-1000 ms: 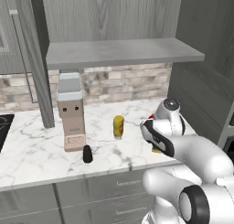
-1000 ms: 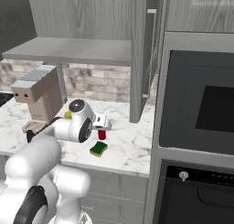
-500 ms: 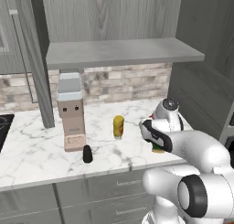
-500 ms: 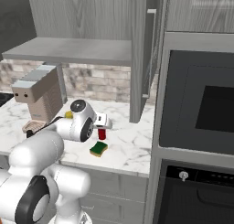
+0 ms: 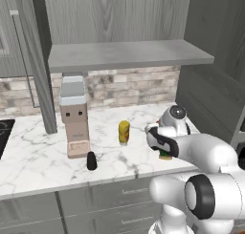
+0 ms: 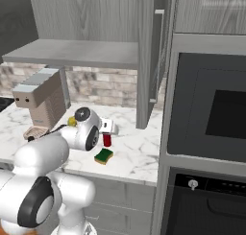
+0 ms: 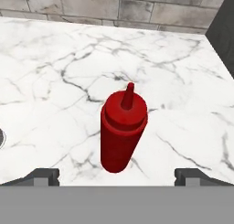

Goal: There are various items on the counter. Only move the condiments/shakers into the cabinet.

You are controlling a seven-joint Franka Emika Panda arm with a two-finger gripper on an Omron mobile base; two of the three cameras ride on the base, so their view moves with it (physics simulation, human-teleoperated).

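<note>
On the left of the counter [image 5: 28, 166] the beige appliance [image 5: 74, 118], the black shaker [image 5: 91, 161] and the yellow bottle [image 5: 124, 132] stand where they stood a second ago. What changes is our arm: its elbow has risen, the hand still over the right end. In the hand view the red bottle [image 7: 122, 132] stands upright, centred ahead of our gripper [image 7: 116, 176], which is spread wide and holds nothing. We judge the grasp comes next; the cabinet shelf [image 5: 129, 54] is bare.
</note>
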